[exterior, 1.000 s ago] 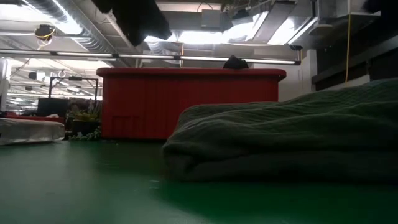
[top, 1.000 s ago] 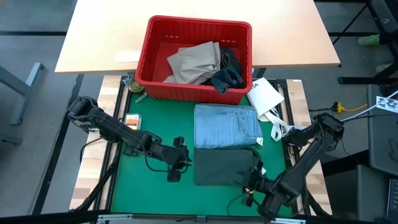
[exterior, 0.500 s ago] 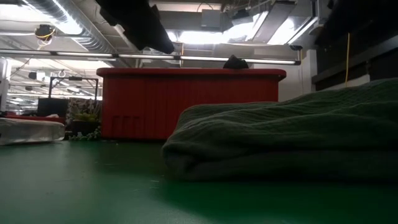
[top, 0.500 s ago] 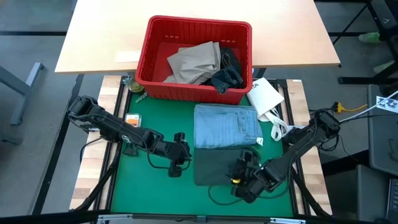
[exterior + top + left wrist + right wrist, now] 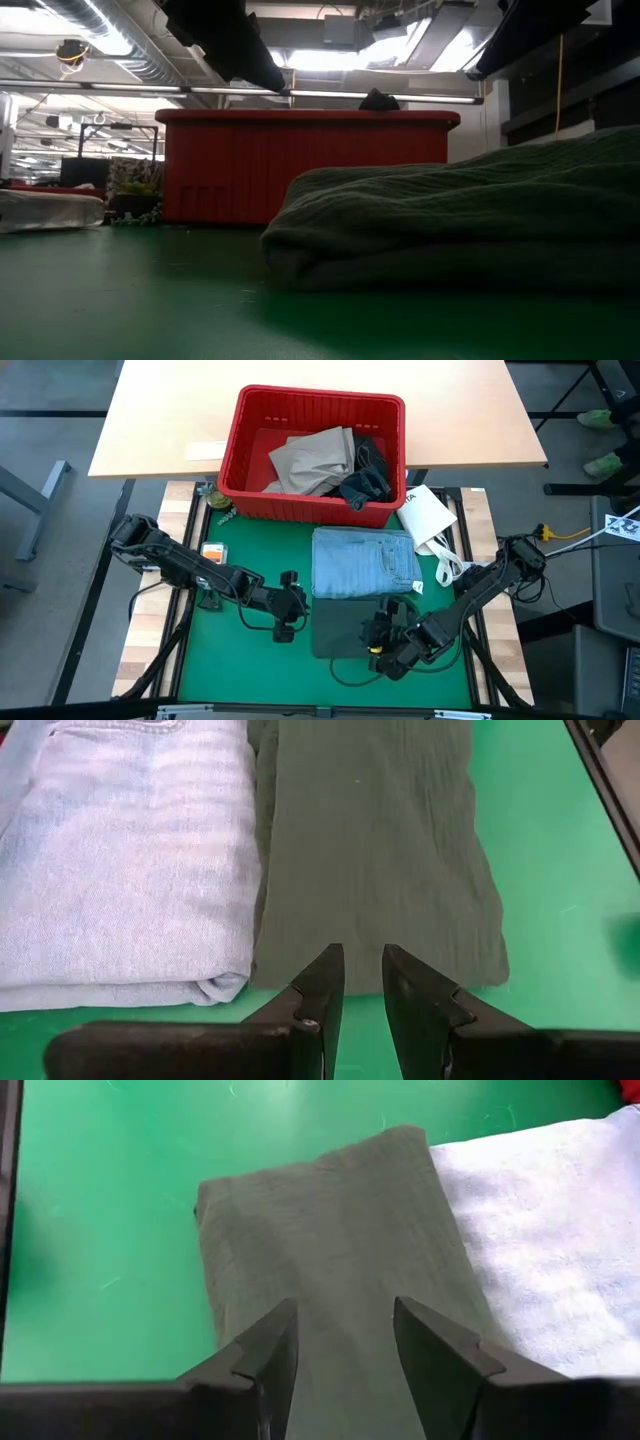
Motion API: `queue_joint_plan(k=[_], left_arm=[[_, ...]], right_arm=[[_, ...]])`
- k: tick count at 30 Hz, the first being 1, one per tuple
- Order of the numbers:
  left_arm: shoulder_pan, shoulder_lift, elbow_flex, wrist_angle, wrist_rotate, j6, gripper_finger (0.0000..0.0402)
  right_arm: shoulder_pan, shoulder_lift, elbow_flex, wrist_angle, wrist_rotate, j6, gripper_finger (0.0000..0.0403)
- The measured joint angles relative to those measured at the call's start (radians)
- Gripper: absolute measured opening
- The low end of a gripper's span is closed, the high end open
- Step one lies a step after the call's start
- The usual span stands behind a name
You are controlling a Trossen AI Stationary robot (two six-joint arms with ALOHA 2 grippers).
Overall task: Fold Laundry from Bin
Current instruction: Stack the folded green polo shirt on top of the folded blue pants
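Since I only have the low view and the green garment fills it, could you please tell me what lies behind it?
Observer: A folded light blue garment lies beside the dark green garment, toward the bin.
Operator: Thank you. Is the bin empty?
Observer: No, tan trousers and dark jeans are inside.
Operator: And the end effectors?
Observer: Both are open and hold nothing: the right end effector over the green garment, the left end effector at its edge.

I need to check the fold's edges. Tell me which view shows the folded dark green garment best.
The left wrist view: the folded dark green ribbed fabric garment lies nearly whole, edges clear. The high view has the right arm partly covering it. The low view shows only its side, the right wrist view one end.
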Motion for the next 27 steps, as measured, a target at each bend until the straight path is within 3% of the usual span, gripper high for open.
queue_joint_plan(k=[6,12,18,21,27], left_arm=[[0.0,0.0,0.0,-0.001,-0.004,-0.026,0.0078],[0.02,0.023,0.0,0.005,-0.012,-0.108,0.0135],[0.029,0.05,0.001,-0.041,0.046,-0.352,0.0185],[0.04,0.051,0.002,-0.058,0.14,-0.523,0.0191],[0.033,0.104,0.001,-0.053,0.153,-0.666,0.0192]], right_arm=[[0.0,0.0,0.0,0.002,0.006,0.0,0.0167],[0.0,0.001,0.0,0.0,0.013,0.0,0.0167],[0.0,0.055,0.0,0.007,0.022,-0.022,0.0167],[0.0,0.09,-0.001,0.006,0.016,-0.024,0.0167],[0.0,0.08,-0.001,-0.006,0.003,-0.077,0.0167]])
